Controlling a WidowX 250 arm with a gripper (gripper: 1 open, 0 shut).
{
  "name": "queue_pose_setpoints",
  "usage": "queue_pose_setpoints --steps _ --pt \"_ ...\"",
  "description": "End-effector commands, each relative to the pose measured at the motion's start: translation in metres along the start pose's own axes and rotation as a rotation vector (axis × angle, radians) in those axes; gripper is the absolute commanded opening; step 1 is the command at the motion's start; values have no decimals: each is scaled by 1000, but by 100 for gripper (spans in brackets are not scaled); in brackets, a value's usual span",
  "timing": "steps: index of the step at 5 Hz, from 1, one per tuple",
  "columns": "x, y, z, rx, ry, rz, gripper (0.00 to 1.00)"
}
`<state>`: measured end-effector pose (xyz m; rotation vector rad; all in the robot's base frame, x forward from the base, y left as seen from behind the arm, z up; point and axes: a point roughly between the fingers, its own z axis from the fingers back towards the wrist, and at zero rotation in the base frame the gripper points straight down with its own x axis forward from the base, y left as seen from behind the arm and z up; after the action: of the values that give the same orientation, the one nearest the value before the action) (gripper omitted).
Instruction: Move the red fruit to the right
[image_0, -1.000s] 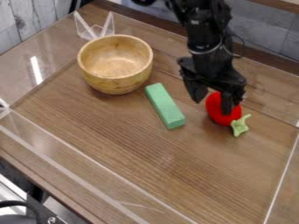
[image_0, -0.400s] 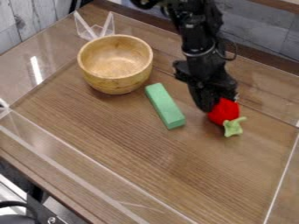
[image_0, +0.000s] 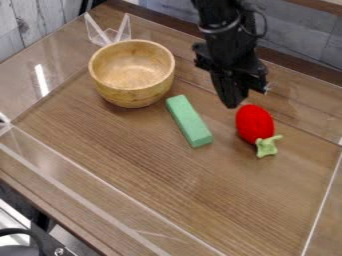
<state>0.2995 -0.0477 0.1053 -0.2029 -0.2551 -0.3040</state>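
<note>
The red fruit (image_0: 255, 123) lies on its side on the wooden table at the right, its light green leafy top (image_0: 270, 147) pointing toward the front. Nothing touches it. My gripper (image_0: 233, 97) hangs just above and to the left of the fruit, its black fingers pressed together and empty. The arm rises from it toward the back of the table.
A green rectangular block (image_0: 189, 120) lies left of the fruit, near the table's middle. A wooden bowl (image_0: 131, 72) stands at the back left. Clear plastic walls (image_0: 40, 85) edge the table on the left, front and right.
My gripper let go of the red fruit, rose up and to the left, and its fingers came together. The fruit stays lying where it was set down.
</note>
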Motion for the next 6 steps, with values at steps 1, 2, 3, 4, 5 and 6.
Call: queue_pose_setpoints --steps 1,2,3,4,5,6 --pt "-3 -15 21 -20 -27 -83 0" --pt "-22 -21 20 -28 -21 -77 0" --pt "-43 -29 14 -41 -5 -72 0" --pt "-63 -50 -1 -70 33 -117 0" --pt "-78 -66 -26 -87 75 -154 0" --pt "-93 -65 -54 -96 118 -183 0"
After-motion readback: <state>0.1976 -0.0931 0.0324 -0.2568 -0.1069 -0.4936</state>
